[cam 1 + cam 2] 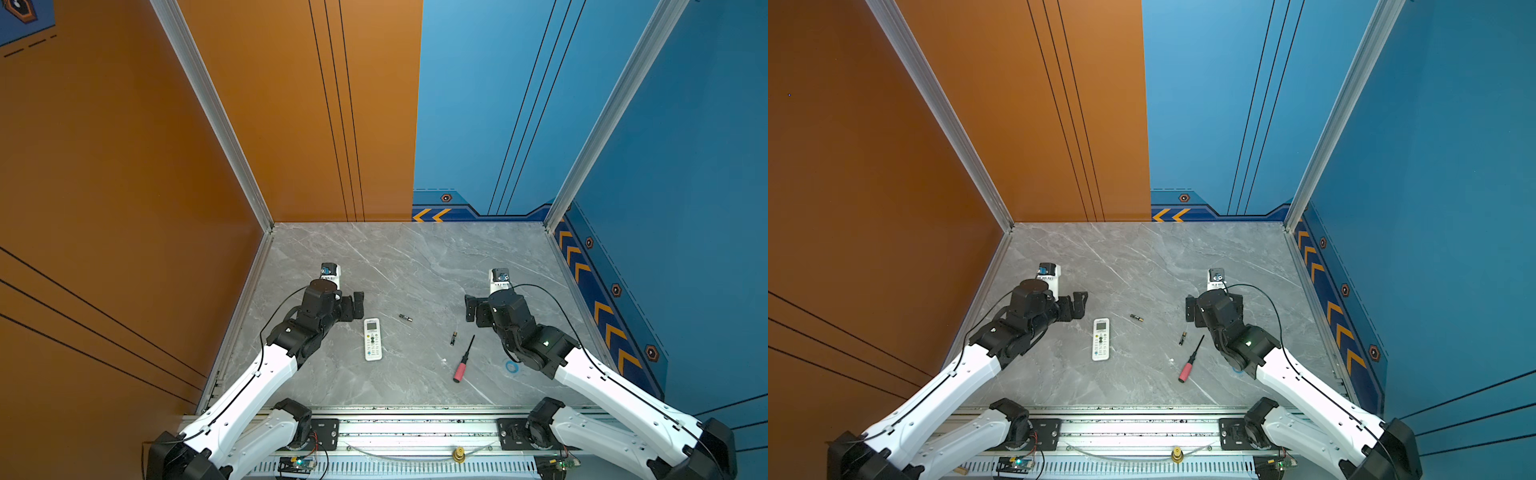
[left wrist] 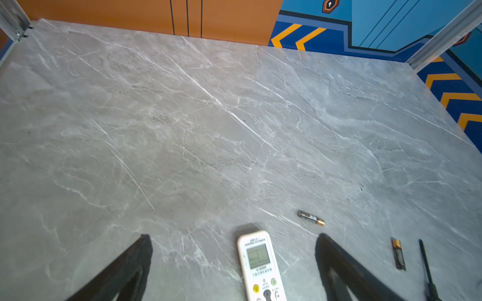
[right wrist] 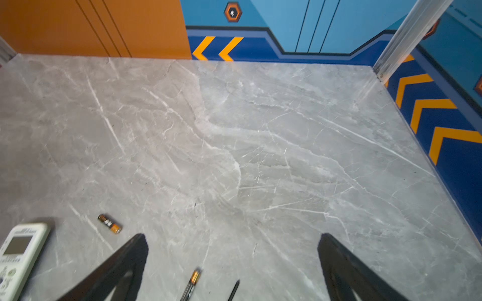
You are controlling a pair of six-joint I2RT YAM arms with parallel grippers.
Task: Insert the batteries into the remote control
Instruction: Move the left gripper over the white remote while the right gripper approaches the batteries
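The white remote control (image 1: 372, 339) (image 1: 1101, 339) lies face up, buttons and screen showing, left of centre on the grey marble table. One battery (image 1: 405, 318) (image 2: 311, 217) (image 3: 109, 223) lies just beyond and right of it. The other battery (image 1: 453, 338) (image 2: 399, 255) (image 3: 191, 285) lies farther right, beside the screwdriver. My left gripper (image 1: 351, 306) (image 2: 234, 236) hovers open above the remote's (image 2: 258, 263) screen end, holding nothing. My right gripper (image 1: 473, 308) (image 3: 232, 235) hangs open and empty just beyond the second battery.
A pink-handled screwdriver (image 1: 464, 360) (image 1: 1191, 360) lies right of centre, its black shaft pointing away from the front edge. A blue ring mark (image 1: 512, 367) sits under the right arm. Orange and blue walls close three sides; a metal rail (image 1: 415, 428) runs along the front.
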